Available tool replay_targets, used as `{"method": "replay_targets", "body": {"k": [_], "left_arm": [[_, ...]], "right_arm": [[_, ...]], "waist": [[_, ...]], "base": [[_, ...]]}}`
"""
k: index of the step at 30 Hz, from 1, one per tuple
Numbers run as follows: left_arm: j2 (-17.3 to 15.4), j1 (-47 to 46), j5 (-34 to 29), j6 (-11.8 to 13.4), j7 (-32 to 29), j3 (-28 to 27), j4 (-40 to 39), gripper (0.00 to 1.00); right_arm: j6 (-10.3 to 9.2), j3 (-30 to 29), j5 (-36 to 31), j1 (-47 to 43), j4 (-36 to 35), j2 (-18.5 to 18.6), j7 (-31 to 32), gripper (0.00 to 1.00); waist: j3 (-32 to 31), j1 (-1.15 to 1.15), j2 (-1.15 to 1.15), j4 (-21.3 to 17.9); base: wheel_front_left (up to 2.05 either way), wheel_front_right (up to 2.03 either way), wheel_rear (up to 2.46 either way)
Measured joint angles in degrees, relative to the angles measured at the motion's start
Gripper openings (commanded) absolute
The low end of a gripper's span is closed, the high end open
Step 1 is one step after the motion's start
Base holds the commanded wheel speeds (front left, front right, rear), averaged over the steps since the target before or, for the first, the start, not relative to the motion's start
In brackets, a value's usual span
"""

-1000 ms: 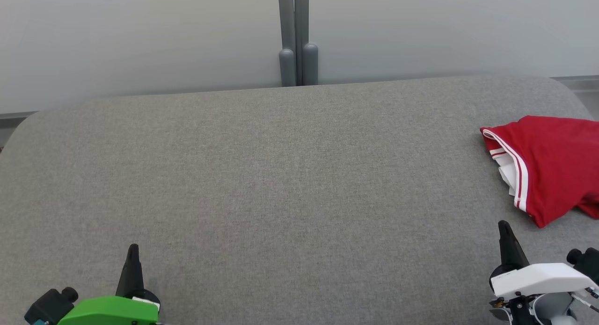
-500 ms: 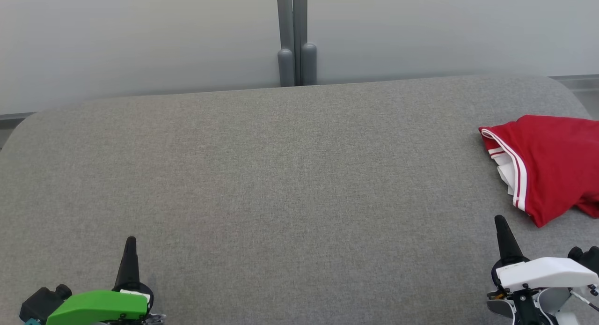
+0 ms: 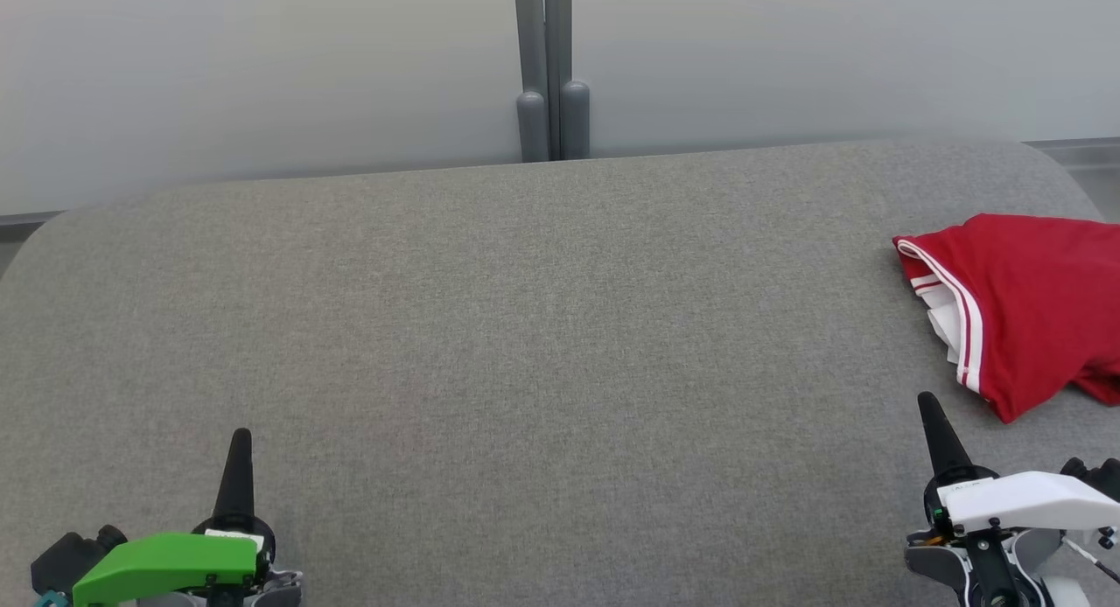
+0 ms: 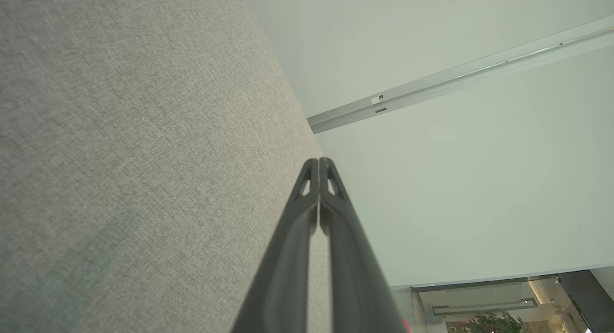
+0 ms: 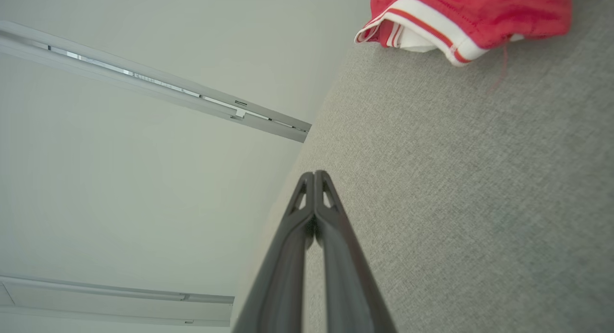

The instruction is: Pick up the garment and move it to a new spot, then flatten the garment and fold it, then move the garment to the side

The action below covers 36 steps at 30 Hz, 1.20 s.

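Garment [image 3: 1032,310]: red with white-striped trim, lying at 3 o'clock on the grey fabric surface [image 3: 525,327], cut by the head view's edge. Left gripper [image 3: 240,441]: 7 o'clock, fingers pressed together, holding nothing. Right gripper [image 3: 927,410]: 5 o'clock, fingers pressed together, empty, near the garment without touching it.

red garment [image 3: 1028,305] with white-striped trim lies folded at the table's right edge.
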State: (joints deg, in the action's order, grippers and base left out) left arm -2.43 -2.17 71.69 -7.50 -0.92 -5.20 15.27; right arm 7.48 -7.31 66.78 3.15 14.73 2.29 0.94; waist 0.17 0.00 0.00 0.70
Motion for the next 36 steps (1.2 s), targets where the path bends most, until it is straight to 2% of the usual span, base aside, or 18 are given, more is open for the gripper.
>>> {"method": "replay_targets", "body": {"k": [36], "left_arm": [[-0.15, -1.99, 15.50, 0.00, -4.16, -1.10, -1.67, 0.00]], "right_arm": [[0.00, 0.81, 19.40, 1.88, -0.68, 0.34, 4.36, 0.00]], "waist": [[-0.01, 0.00, 0.00, -0.51]], "base": [[0.00, 0.00, 0.00]]}}
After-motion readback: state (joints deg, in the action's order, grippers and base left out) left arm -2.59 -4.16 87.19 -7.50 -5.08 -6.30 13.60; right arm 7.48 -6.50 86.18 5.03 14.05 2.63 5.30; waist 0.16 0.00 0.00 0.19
